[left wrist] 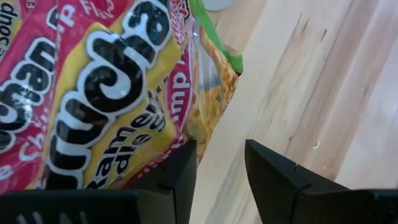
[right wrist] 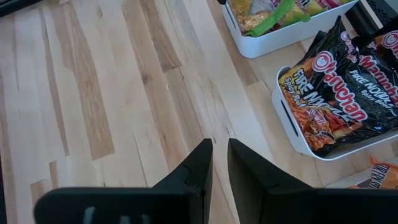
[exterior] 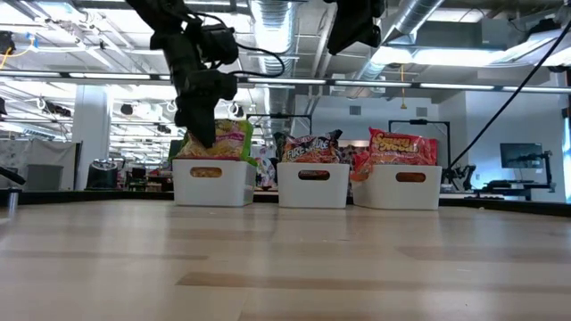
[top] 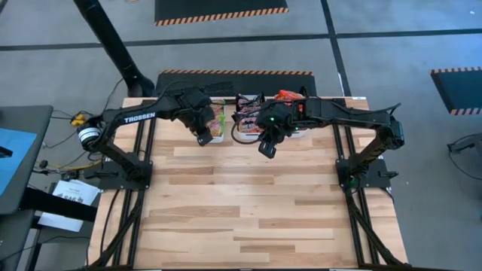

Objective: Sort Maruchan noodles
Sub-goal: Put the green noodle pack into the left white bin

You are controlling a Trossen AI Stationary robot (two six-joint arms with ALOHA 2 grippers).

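Observation:
Three white bins stand in a row at the table's far edge. The left bin (exterior: 212, 183) holds green-yellow Maruchan noodles (left wrist: 112, 93), the middle bin (exterior: 313, 185) holds dark packets (right wrist: 336, 93), and the right bin (exterior: 397, 187) holds red-orange packets (exterior: 403, 149). The packets stand up above the bin rims. My left gripper (left wrist: 221, 165) is open at the near side of the left bin, tilted down, with bare table showing between its fingers. One finger (left wrist: 183, 162) stands right at a green-yellow packet's edge. My right gripper (right wrist: 219, 155) hangs above the table in front of the middle bin, open by a narrow gap and holding nothing. My left gripper has one finger (left wrist: 186, 155) right beside the lower edge (left wrist: 196, 134) of a green-yellow packet that stands in the left bin. I cannot tell whether the finger touches the packet. Nothing lies between the two fingers.
The wooden tabletop (top: 248, 203) stretches from the bins to the near edge. Cables and a blue-topped stand (top: 15, 150) sit off the table's left side. The workshop room lies beyond the far edge.

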